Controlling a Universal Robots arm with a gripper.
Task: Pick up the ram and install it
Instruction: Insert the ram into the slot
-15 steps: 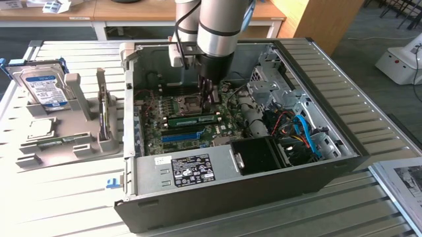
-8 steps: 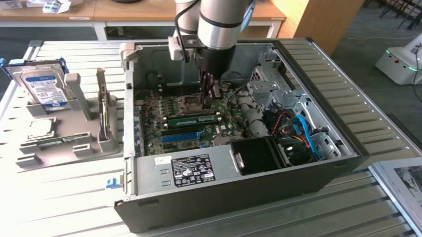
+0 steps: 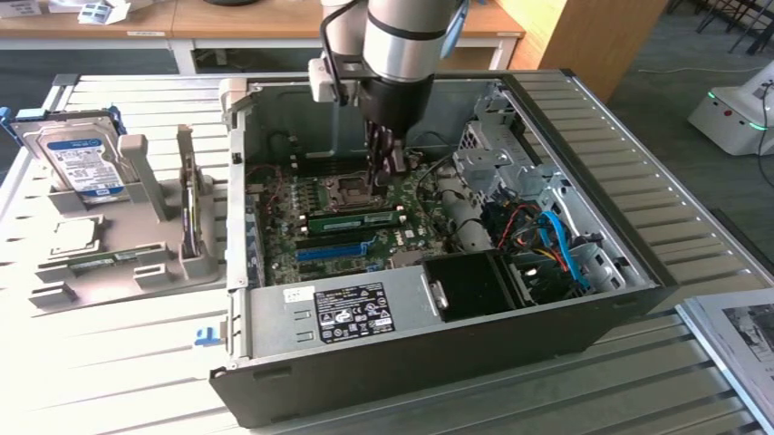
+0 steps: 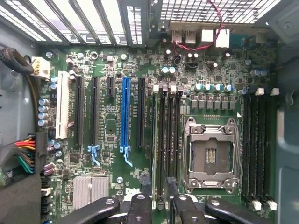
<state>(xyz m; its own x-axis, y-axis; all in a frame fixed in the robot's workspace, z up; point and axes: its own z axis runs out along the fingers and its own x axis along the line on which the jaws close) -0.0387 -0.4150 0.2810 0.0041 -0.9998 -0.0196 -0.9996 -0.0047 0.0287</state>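
Silver arm (image 3: 405,36) stands vertical, claw (image 3: 390,170) hanging above the motherboard (image 3: 285,246).

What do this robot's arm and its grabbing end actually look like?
The arm is a fat silver-grey tube with a black lower section, a black cable down it and a pale box on its side. The gripper is dark; in the wrist view its black bars carry round silver pins.

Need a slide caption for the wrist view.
Gripper over the memory slots, which lie between the blue expansion slot and the empty CPU socket.
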